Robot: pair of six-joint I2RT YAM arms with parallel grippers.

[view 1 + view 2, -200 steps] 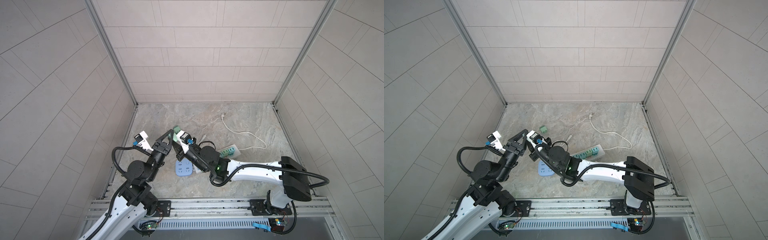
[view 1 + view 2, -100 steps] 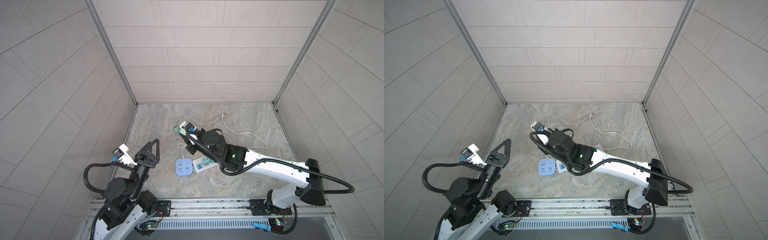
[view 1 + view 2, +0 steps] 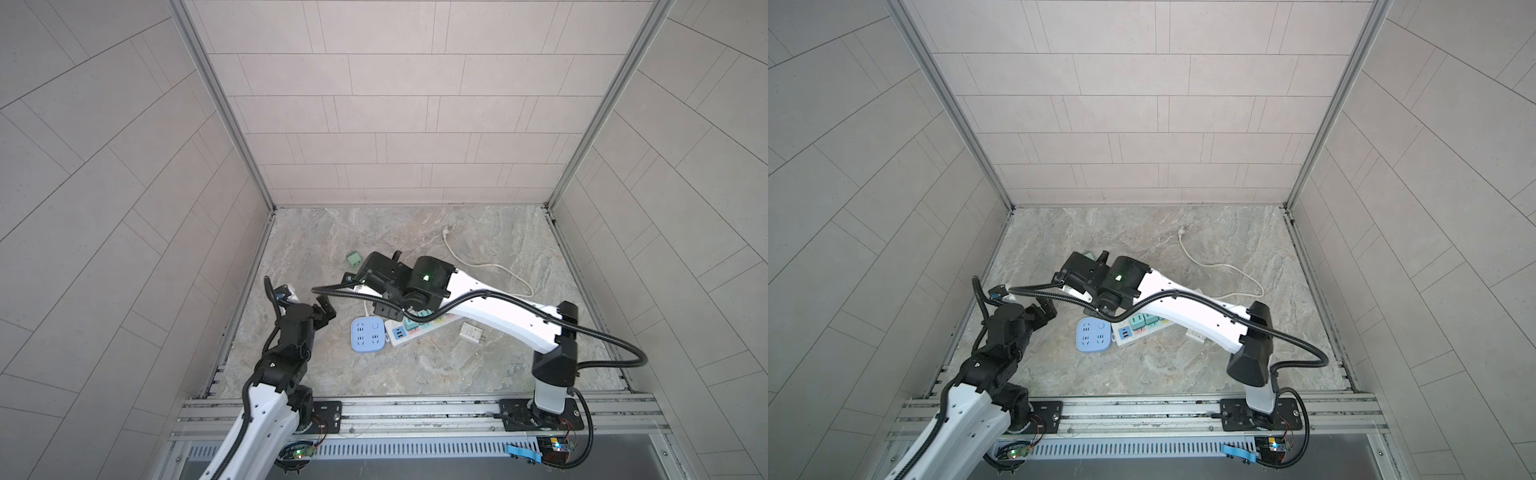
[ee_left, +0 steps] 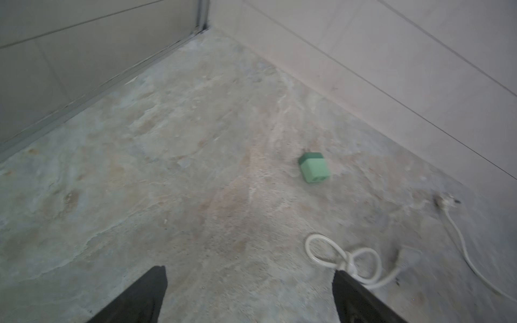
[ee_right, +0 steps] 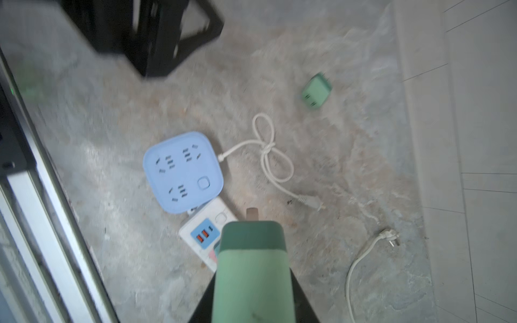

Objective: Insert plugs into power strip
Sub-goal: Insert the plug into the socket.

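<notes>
Marble floor (image 3: 415,374) carries the blue power strip (image 3: 368,340) in both top views; a loose mint plug (image 3: 353,259) lies apart from it. Left wrist view: the left gripper (image 4: 249,296) is spread, empty. Right wrist view: the right gripper (image 5: 253,302) pinches a green plug (image 5: 251,265) near the blue power strip (image 5: 183,172).

My arms: white shells, black joints.
My left arm (image 3: 259,415) and right arm (image 3: 498,316) wear hole-dotted white covers, black joint housings and ribbed black cable hoses (image 3: 336,291); a green light (image 3: 424,276) glows on the right wrist; my left tool (image 4: 249,278) has black fingers (image 4: 140,302).
</notes>
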